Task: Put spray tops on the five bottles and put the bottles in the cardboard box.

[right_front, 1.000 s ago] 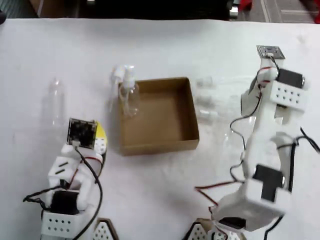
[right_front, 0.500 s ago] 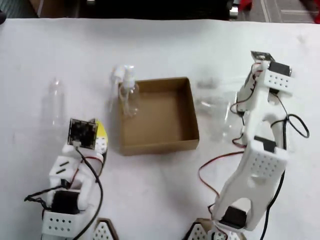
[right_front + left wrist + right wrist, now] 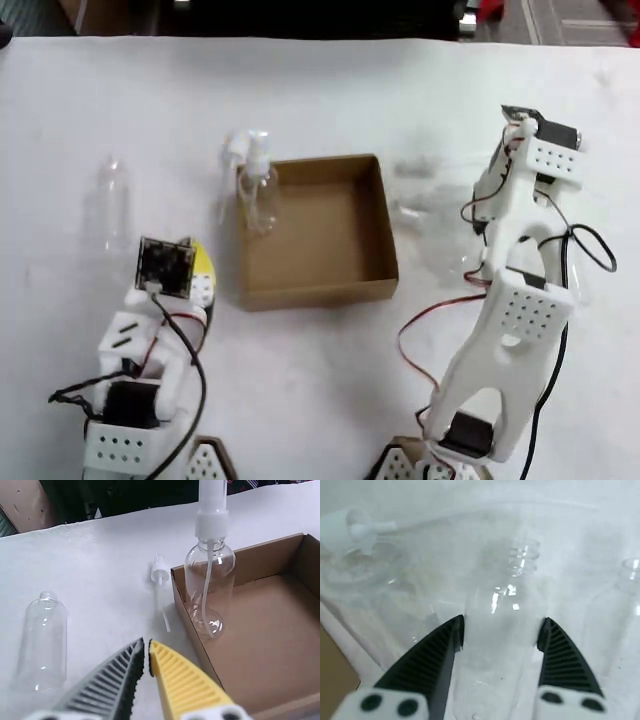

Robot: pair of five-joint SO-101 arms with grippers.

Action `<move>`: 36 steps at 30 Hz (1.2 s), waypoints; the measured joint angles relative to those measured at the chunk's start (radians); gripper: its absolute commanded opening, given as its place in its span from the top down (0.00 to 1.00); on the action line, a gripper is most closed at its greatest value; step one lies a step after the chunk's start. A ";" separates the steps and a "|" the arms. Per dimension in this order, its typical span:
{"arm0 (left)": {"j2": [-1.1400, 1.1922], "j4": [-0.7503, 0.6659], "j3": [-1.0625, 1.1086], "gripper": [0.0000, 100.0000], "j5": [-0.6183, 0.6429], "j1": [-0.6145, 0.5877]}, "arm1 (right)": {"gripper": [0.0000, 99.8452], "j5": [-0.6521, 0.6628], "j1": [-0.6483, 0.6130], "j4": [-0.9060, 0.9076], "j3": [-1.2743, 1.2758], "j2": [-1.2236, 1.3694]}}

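The spray top (image 3: 211, 510) on the capped bottle (image 3: 209, 587) runs out of the left wrist view, as does part of the cardboard box (image 3: 280, 645). In the high view the clear bottles (image 3: 425, 205) beside the box blur into the table (image 3: 320, 100), perhaps three of them. The right wrist view cuts off the open-necked bottle (image 3: 502, 615) at its base.

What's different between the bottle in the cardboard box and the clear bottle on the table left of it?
The bottle in the box wears a spray top with a thin tube inside; the bottle on the table has a bare, open neck. The first sits in a corner of the cardboard box; the second rests on the table outside it. Both are clear with rounded shoulders.
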 measured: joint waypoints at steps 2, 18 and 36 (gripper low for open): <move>0.000 0.000 0.000 0.98 0.000 0.002 | 0.86 0.000 0.000 0.000 0.000 0.000; 0.000 0.000 0.000 0.98 0.000 0.002 | 0.91 0.000 0.003 0.028 -0.009 -0.021; 0.000 0.000 0.000 0.98 0.000 0.011 | 0.91 0.000 0.005 0.029 0.230 -0.761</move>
